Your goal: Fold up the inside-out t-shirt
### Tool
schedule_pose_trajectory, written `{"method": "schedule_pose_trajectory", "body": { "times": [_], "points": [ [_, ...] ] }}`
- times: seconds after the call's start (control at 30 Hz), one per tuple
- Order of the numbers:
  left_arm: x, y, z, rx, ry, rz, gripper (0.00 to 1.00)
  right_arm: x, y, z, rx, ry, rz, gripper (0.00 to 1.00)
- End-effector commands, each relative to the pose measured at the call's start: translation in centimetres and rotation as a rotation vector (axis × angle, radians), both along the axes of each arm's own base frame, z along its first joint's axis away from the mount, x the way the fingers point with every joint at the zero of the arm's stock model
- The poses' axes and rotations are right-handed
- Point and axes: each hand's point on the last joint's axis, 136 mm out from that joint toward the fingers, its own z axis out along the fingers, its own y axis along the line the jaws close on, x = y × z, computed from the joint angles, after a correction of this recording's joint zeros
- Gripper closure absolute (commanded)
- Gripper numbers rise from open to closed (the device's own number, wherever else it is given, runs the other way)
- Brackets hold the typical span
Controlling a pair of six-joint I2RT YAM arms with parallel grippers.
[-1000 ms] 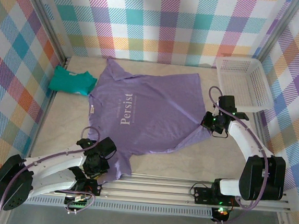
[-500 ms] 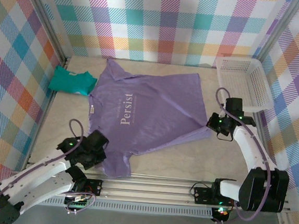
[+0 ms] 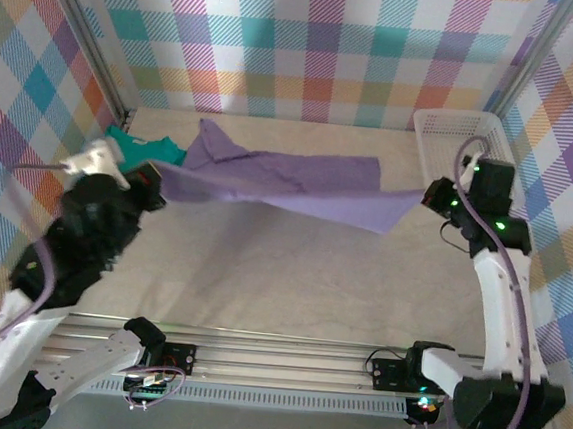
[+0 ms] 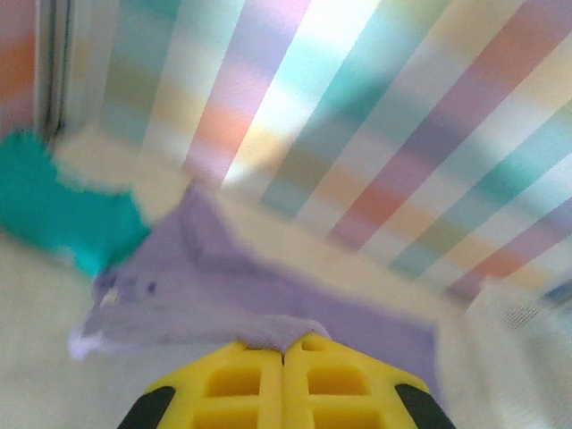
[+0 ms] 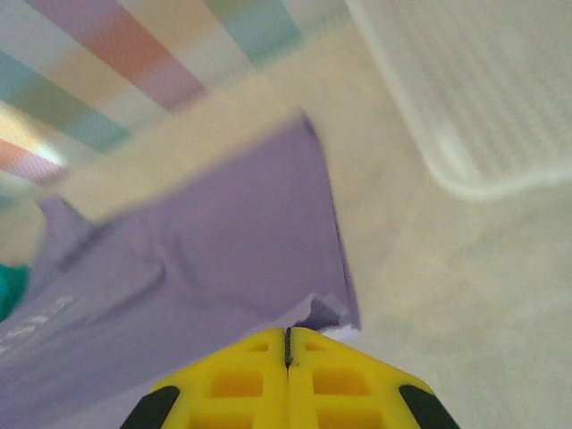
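Since both claws are clamped tight on cloth, the t-shirt (image 3: pixel 290 180) hangs as a stretched band betw. them over the far half of the table (image 3: pixel 289 295), long axis 9-to-3 o'clock. Left claw (image 3: pixel 155 177) has the 9 o'clock end, right claw (image 3: pixel 431 197) the 3 o'clock end; neither arm is nearer, fabric runs inward from each. Far corner sags to the tabletop at approx. 11 o'clock by the teal garment (image 3: pixel 144 148); touching or not, can't tell. Table is pale, smooth, bare toward 6 o'clock, so prob. room to lay down there. White basket (image 3: pixel 455 124) at 2 o'clock sits close behind right claw; plaid walls (image 3: pixel 311 46) hem in three sides.
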Motion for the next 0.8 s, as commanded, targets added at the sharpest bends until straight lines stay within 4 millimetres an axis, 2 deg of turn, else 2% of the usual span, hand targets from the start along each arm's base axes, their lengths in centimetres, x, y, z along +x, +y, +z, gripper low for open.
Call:
{"method": "schedule_pose_trajectory", "body": {
  "times": [0.0, 0.1, 0.2, 0.27, 0.33, 0.43, 0.6, 0.7, 0.77],
  "points": [
    [-3.6, 2.9, 8.2, 0.092, -0.194, 0.026, 1.00, -5.5, -0.8, 8.9, -0.048, -0.213, -0.040, 1.00],
    [-6.2, 3.4, 13.0, 0.095, -0.299, -0.022, 1.00, -9.8, -0.9, 14.5, -0.067, -0.351, -0.058, 1.00],
    [-7.3, 3.4, 15.9, 0.109, -0.353, -0.056, 1.00, -13.2, -0.7, 18.7, -0.075, -0.459, -0.058, 1.00],
    [-6.9, 3.1, 16.9, 0.118, -0.361, -0.057, 1.00, -14.3, -0.4, 20.5, -0.072, -0.502, -0.041, 1.00],
    [-5.4, 3.3, 17.0, 0.143, -0.330, 0.001, 1.00, -14.1, -0.2, 21.4, -0.070, -0.517, -0.027, 1.00],
    [-1.7, 3.1, 16.7, 0.233, -0.258, 0.114, 1.00, -12.1, -0.5, 21.6, -0.090, -0.514, -0.038, 1.00],
    [5.1, 1.1, 16.2, 0.314, -0.193, 0.162, 1.00, -4.5, -1.3, 19.5, -0.119, -0.452, -0.051, 1.00],
    [9.5, 1.5, 15.2, 0.284, -0.145, 0.160, 1.00, 0.0, -1.6, 18.4, -0.139, -0.432, -0.048, 1.00],
    [12.3, 1.4, 14.2, 0.276, -0.111, 0.143, 1.00, 2.3, -1.6, 18.0, -0.148, -0.428, -0.037, 1.00]
  ]
}}
